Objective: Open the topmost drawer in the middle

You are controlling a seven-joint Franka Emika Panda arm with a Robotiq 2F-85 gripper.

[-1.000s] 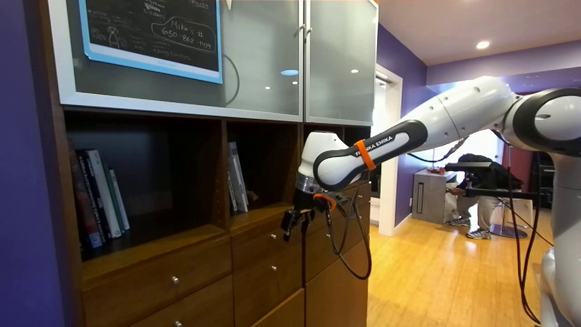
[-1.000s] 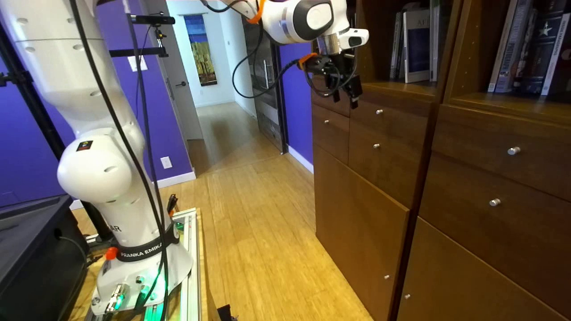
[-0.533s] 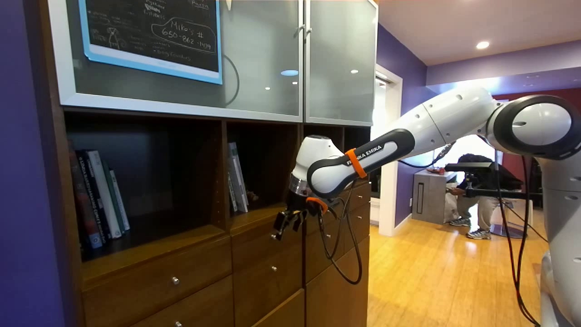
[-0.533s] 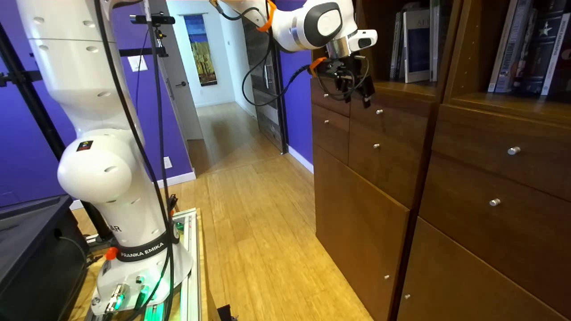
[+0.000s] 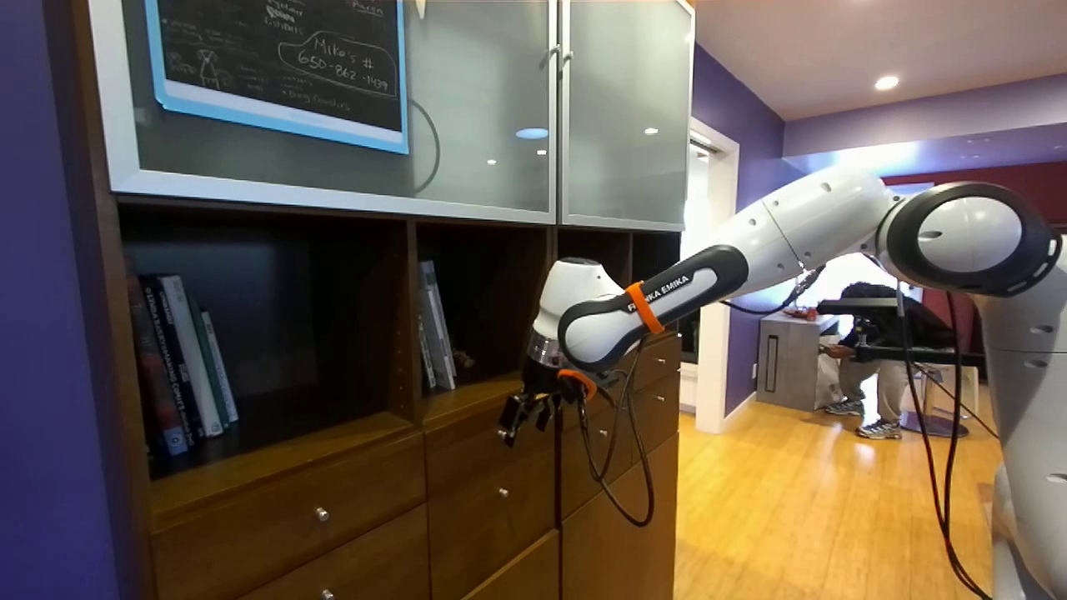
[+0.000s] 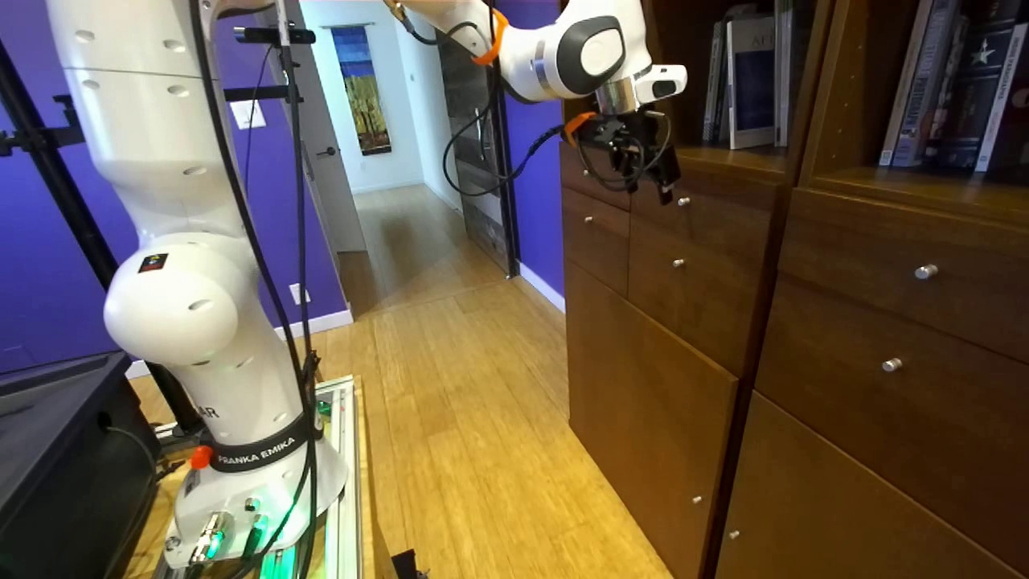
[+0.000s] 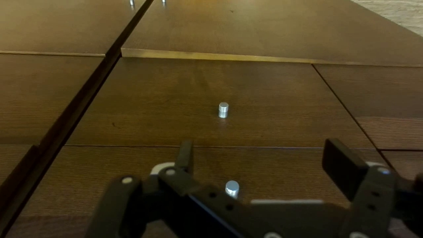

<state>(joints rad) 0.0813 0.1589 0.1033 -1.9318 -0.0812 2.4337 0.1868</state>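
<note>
Plainly, the Robotiq gripper (image 7: pixel 258 156) gapes; in wrist view the topmost middle drawer (image 7: pixel 281 175) shows its knob (image 7: pixel 232 187) off-centre between the fingers (image 7: pixel 343 168).

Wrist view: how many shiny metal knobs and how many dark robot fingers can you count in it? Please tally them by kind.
Metal knobs: 4, two of them right at the picture's top edge
Dark fingers: 2
Total: 6
</note>
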